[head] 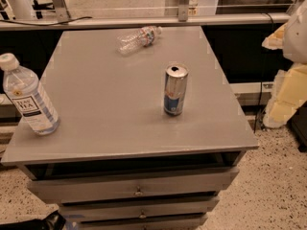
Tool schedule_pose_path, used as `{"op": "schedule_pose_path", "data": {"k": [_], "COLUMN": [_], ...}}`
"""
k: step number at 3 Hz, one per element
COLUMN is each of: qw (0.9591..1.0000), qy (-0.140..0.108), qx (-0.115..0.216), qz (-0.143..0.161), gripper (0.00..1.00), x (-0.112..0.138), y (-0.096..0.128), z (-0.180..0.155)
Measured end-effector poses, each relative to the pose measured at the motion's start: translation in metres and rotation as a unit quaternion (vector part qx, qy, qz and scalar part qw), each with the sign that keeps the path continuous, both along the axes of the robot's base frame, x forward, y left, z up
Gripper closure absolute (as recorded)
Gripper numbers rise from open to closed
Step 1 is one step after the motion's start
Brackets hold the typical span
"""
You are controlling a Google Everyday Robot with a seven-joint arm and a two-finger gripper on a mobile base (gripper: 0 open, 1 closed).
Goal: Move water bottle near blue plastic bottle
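Observation:
The water bottle (138, 39), small, clear and ribbed with a red, white and blue label band, lies on its side near the far edge of the grey cabinet top (110, 104). The blue plastic bottle (28, 96), larger, pale bluish, with a white cap and a white label, stands tilted at the top's left edge near the front. The two bottles are far apart. Cream-coloured parts of my arm (290, 75) show at the right edge, beside the cabinet and off its top. My gripper is in view.
A silver-and-blue drink can (175, 89) stands upright right of the top's centre, its opened lid up. The cabinet has several drawers (134, 188) below the front edge. A rail (144, 20) runs behind the far edge. Speckled floor lies to the right.

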State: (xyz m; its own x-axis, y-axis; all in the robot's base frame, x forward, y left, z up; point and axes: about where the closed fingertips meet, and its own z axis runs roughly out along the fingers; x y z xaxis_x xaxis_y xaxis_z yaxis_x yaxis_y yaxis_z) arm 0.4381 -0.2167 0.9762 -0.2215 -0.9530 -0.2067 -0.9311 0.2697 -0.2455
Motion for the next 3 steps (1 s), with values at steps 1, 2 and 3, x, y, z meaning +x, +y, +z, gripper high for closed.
{"op": "schedule_pose_path", "data": {"k": [1, 2, 3], "qw": [1.0, 0.9996, 0.9974], "qy": [0.0, -0.004, -0.016], "qx": [0.0, 0.028, 0.067], "qz": [0.0, 0.004, 0.019], "gripper": [0.0, 0.0, 0.0], "x": [0.0, 0.01, 0.045], "y": [0.0, 0.0, 0.01], "z": [0.0, -0.005, -0.028]}}
